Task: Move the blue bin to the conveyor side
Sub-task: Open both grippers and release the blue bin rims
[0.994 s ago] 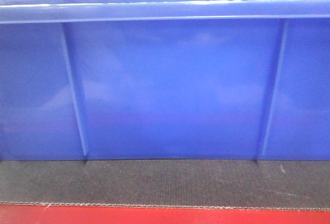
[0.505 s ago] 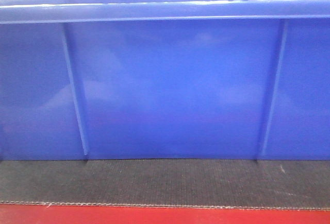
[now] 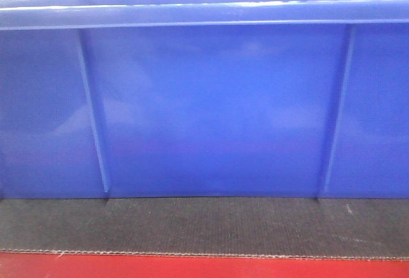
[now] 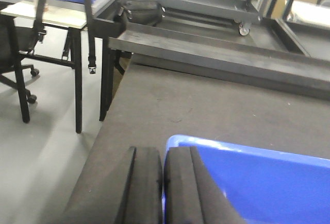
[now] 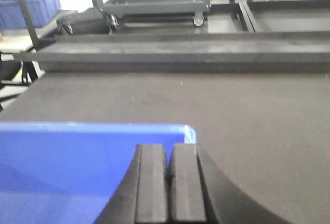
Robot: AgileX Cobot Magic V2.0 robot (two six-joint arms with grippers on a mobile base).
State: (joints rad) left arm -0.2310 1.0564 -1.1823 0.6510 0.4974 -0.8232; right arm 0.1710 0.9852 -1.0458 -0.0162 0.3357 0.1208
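With both sets of jaws pressed together at the blue bin (image 3: 211,108) corners, slippage on the belt (image 3: 204,223) is risked.

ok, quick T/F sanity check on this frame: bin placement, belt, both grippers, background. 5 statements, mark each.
1. The blue bin stands on the dark woven belt. True.
2. A green strip runs along the belt's near edge. False: the strip is red.
3. The left gripper has its fingers spread wide apart. False: the pads sit almost together at the bin's corner rim; whether they pinch the rim cannot be told.
4. The right gripper sits at a corner of the bin with its fingers close together. True.
5. A second blue crate shows in the far background of the right wrist view. True.
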